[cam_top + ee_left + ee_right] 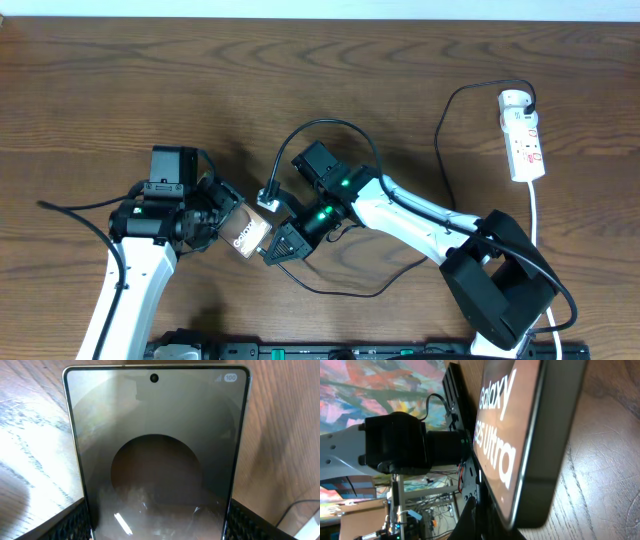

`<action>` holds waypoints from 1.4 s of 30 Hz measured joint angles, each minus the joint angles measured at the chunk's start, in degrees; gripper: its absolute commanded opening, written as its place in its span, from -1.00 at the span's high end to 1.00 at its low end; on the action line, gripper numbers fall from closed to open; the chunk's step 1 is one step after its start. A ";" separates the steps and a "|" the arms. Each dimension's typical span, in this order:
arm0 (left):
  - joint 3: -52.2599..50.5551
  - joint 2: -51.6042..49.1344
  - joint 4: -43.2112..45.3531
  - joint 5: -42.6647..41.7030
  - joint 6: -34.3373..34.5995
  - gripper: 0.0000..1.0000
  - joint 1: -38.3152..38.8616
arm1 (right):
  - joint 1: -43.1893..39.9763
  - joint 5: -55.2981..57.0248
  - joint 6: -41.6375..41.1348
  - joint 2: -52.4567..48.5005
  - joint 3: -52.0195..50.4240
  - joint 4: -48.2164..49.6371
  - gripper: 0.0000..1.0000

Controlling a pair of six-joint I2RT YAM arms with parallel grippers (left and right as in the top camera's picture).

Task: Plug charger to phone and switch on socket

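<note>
Overhead, the phone [247, 232] is lifted off the wooden table [120, 80], clamped at one end by the left gripper [222, 222]. In the left wrist view its dark glass screen fills the frame, and the ribbed black fingers [75, 522] press on both long edges. The right gripper [283, 243] sits just beside the phone's free end, and it is closed. The right wrist view shows the phone's screen at a steep angle, with white "Galaxy S25 Ultra" lettering. The charger [322, 123] ends in a small connector just beside the phone and arcs away behind the right arm. The socket [526, 145] lies well apart from the phone, to its far right.
</note>
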State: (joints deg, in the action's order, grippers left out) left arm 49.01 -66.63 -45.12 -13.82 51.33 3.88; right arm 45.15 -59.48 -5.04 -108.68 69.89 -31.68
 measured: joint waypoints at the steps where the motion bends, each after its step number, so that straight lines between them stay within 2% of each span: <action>1: 0.00 0.00 0.04 -0.13 -0.13 0.86 0.00 | 0.00 0.00 0.00 0.00 0.00 0.00 0.98; 42: 0.00 0.00 0.11 0.68 -3.34 0.85 0.00 | -0.76 1.27 -0.24 0.00 0.00 -0.39 0.98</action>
State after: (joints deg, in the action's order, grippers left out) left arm 49.01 -66.63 -45.01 -13.15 47.99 3.88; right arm 44.38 -58.22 -5.28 -108.68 69.89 -32.08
